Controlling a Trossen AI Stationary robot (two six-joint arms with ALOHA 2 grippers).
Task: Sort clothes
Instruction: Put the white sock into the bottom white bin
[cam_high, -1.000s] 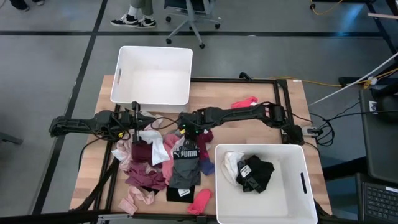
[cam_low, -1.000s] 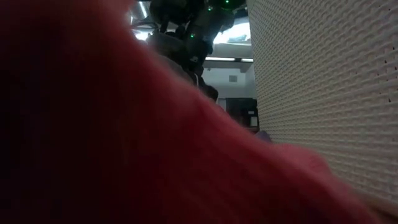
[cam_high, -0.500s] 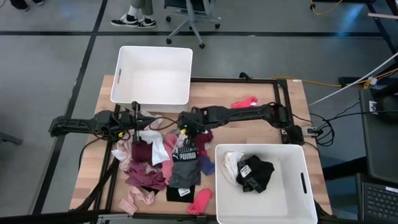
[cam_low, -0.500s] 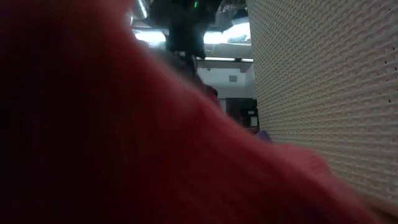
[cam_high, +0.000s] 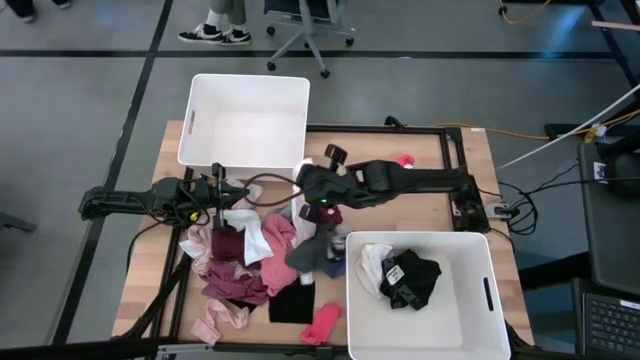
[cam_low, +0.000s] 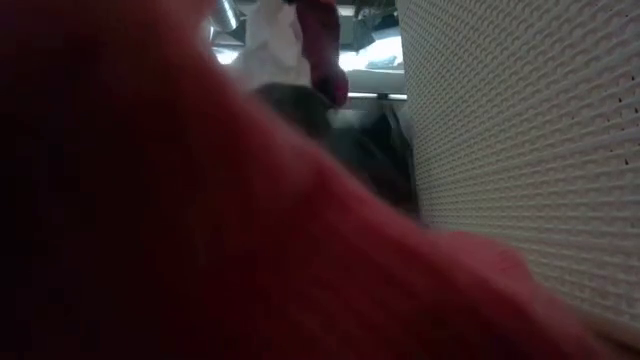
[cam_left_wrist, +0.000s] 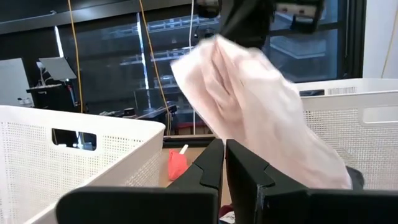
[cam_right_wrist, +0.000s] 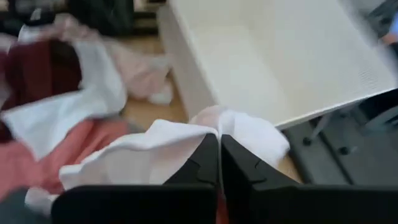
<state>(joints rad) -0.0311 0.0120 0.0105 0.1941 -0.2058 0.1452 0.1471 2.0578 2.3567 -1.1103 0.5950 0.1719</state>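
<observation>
- A light wooden counter (cam_high: 470, 150) carries a black metal frame (cam_high: 380, 128) along its edges.
- One white rectangular plastic bin (cam_high: 243, 122) with perforated walls sits at the far left edge of the counter.
- A second white plastic bin (cam_high: 470, 320) sits at the near right corner.
- On the dark grey floor beyond, a swivel office chair base (cam_high: 300, 35) stands beside a person's black-and-white sneakers (cam_high: 215, 33).
- Yellow cable (cam_high: 520, 133) trails off right.

Right claw (cam_high: 318, 212) clamped on pale garment (cam_high: 312, 250), lifted above pile (cam_high: 240, 265).
</observation>
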